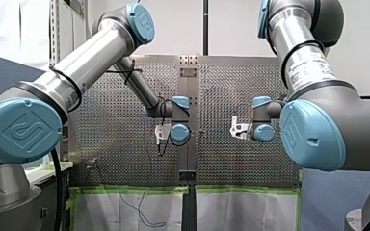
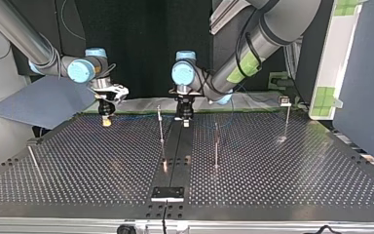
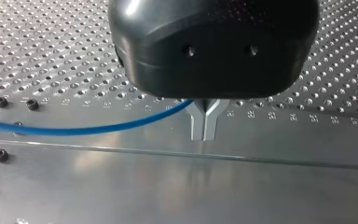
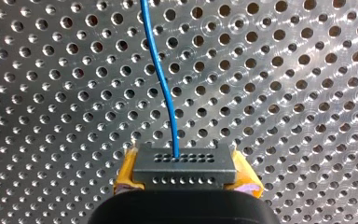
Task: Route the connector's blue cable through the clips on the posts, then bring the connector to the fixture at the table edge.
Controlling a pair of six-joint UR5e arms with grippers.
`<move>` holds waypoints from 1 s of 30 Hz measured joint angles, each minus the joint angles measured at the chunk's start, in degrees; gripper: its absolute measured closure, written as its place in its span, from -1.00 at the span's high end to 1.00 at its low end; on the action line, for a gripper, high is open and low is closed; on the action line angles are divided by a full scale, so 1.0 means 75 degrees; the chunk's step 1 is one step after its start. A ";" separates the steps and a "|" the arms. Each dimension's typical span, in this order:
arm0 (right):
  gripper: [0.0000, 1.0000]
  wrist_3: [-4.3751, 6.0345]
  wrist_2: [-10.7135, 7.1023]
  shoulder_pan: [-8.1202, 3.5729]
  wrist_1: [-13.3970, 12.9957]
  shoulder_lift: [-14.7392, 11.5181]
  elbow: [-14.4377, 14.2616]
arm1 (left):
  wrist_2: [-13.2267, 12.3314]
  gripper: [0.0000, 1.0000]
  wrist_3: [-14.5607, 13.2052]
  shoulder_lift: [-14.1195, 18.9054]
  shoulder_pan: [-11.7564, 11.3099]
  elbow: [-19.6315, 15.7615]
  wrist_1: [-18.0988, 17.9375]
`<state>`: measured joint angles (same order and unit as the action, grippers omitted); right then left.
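Note:
In the right wrist view a grey connector with rows of small holes sits between the yellow pads of my right gripper, which is shut on it. The blue cable leaves the connector's face and runs ahead over the perforated table. My left gripper has its metal fingers pressed together on the blue cable, just above the table's centre rail. In the top view my right gripper hangs at the far left and my left gripper at the far middle.
Thin posts stand on the table: one beside the centre rail, one right of it, one with a clip at the far right, and a leaning one at the left. A dark fixture sits at the near edge.

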<state>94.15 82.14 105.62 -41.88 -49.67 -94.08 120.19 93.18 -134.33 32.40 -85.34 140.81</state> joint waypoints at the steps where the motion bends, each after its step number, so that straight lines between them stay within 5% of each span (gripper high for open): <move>1: -1.00 -0.0001 -0.0001 -0.0004 0.0004 0.0002 0.0015 | -0.0021 -1.00 0.0002 -0.0013 -0.0013 0.0006 0.0002; 13: -1.00 -0.0018 -0.0096 -0.0071 0.0035 0.0102 0.0218 | -0.0154 -1.00 0.0029 -0.0363 -0.0050 0.0456 0.0280; 20: -1.00 -0.0191 -0.0132 -0.0082 0.0310 0.0449 0.0546 | -0.0164 -1.00 0.0040 -0.0557 -0.0088 0.0803 0.0511; 30: -1.00 -0.0222 -0.0200 -0.0103 0.0453 0.0577 0.0967 | -0.0183 -1.00 0.0178 -0.0798 -0.0117 0.1258 0.0628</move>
<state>92.49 80.63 104.85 -38.49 -45.34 -86.83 118.82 94.52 -140.32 31.52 -75.90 145.52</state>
